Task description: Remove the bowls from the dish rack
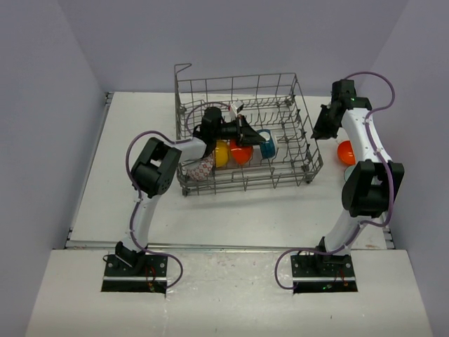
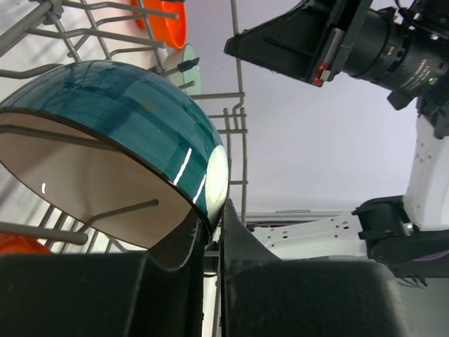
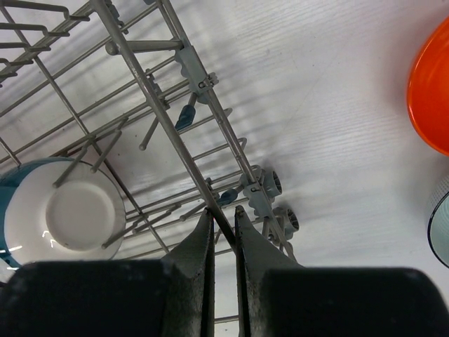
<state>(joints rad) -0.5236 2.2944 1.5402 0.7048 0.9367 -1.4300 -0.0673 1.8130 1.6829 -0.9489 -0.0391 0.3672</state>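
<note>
White table (image 1: 210, 217): carries the dish rack (image 1: 238, 88) at centre. The unloaded orange bowl (image 1: 345, 152) and the pale bowl (image 3: 442, 221) lie on it, right of the rack and near each other.
Dish rack contents: four bowls in a row along the near side. From my left: patterned white bowl (image 1: 200, 168), yellow bowl (image 1: 221, 153), racked orange bowl (image 1: 240, 153), teal bowl (image 2: 126, 119).
Teal bowl: stands tilted on edge among the tines at the right end of the row. One tine crosses its hollow.
Left gripper (image 2: 214, 225): pressed together on the teal bowl's rim, one finger inside and one outside.
Right gripper (image 3: 223, 225): pinching a rim wire on the rack's right side. I judge this to be a brace.
Risk, rack: if the tine catches the teal bowl on the lift, the rack may drag or tip. The brace must hold.
Risk, bowl: the glaze looks slick and my grip is a thin edge pinch. A slanted pull may let the bowl pivot or slip onto the racked orange bowl.
</note>
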